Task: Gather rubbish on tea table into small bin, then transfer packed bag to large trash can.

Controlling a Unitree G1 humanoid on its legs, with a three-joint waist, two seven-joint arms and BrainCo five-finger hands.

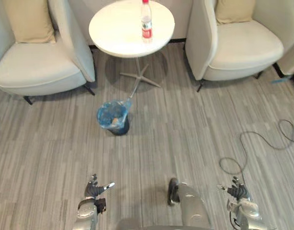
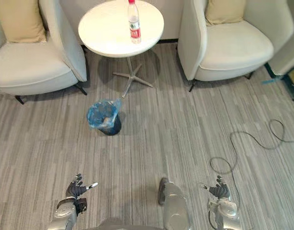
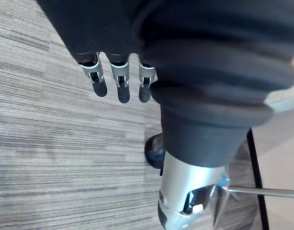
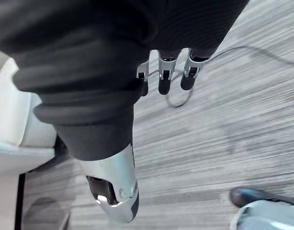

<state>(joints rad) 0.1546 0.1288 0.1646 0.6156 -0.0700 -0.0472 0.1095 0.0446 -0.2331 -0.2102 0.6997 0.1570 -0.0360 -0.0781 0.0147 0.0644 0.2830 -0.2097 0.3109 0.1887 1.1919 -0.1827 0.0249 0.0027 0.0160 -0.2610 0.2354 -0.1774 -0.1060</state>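
A small dark bin (image 1: 114, 117) lined with a blue plastic bag stands on the floor in front of the round white tea table (image 1: 119, 37). Something orange-brown lies inside the bag. A clear plastic bottle with a red label (image 1: 146, 20) stands upright on the table's near side. My left hand (image 1: 94, 189) hangs low at the lower left, fingers straight (image 3: 119, 81), holding nothing. My right hand (image 1: 238, 190) hangs at the lower right, fingers straight (image 4: 165, 76) and empty. Both hands are far from the bin and the table.
Two cream armchairs flank the table, one on the left (image 1: 37, 62) and one on the right (image 1: 238, 45), each with a tan cushion. Wood-look floor stretches between me and the bin. The table's metal foot (image 1: 140, 76) spreads behind the bin.
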